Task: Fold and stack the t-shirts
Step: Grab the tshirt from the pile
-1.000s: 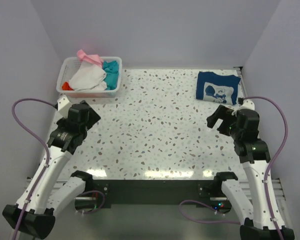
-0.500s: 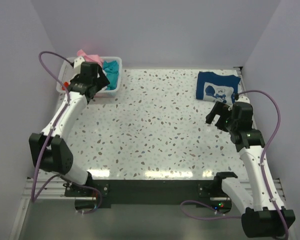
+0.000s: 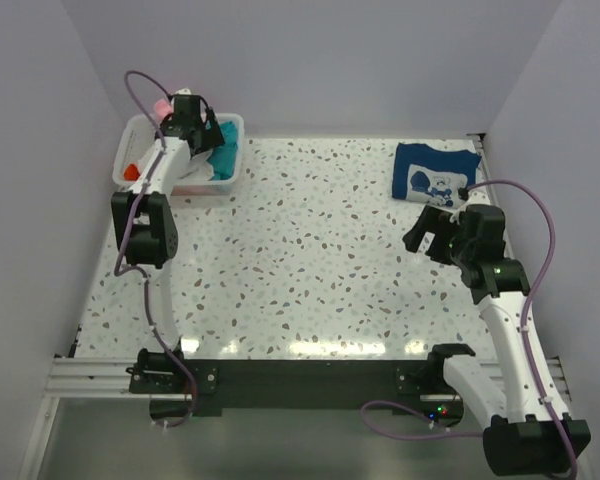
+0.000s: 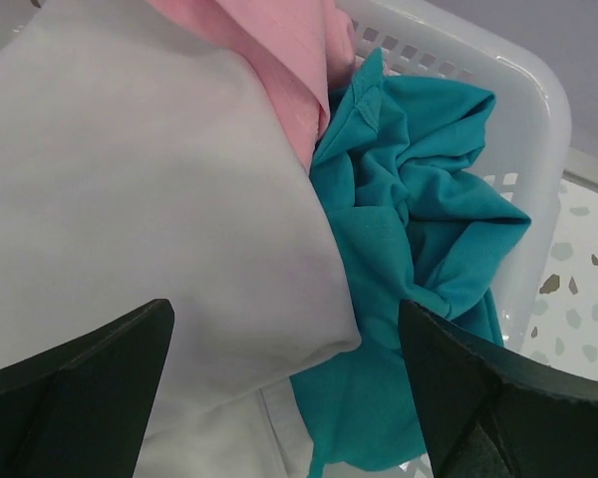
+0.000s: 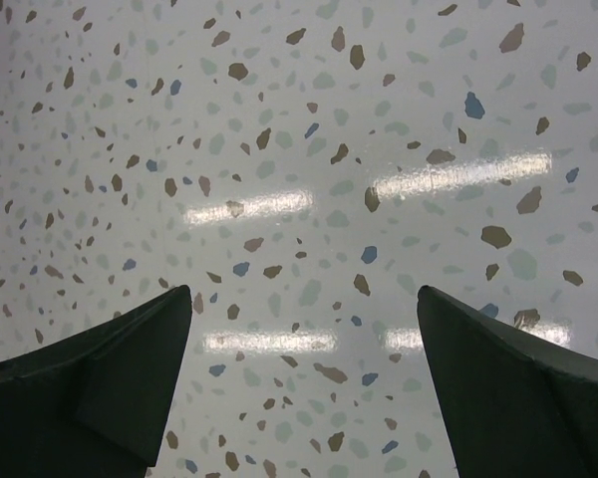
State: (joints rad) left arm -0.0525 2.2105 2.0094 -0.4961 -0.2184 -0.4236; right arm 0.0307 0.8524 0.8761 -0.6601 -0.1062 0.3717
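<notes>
A robot lab cell: plain lavender walls [image 3: 310, 60] box in a speckled table [image 3: 320, 250], aluminium rail [image 3: 95, 372] along its near edge.

Poised over the white slotted basket [image 3: 208, 186] with the left hand [image 3: 195, 118].
Filled with a teal t-shirt [image 3: 223, 157] and a pink t-shirt [image 3: 163, 105], at far left of the tabletop [image 3: 310, 250]; opposite, right hand [image 3: 427, 232] spread-fingered near a flat navy t-shirt [image 3: 435, 175] with white print.
</notes>
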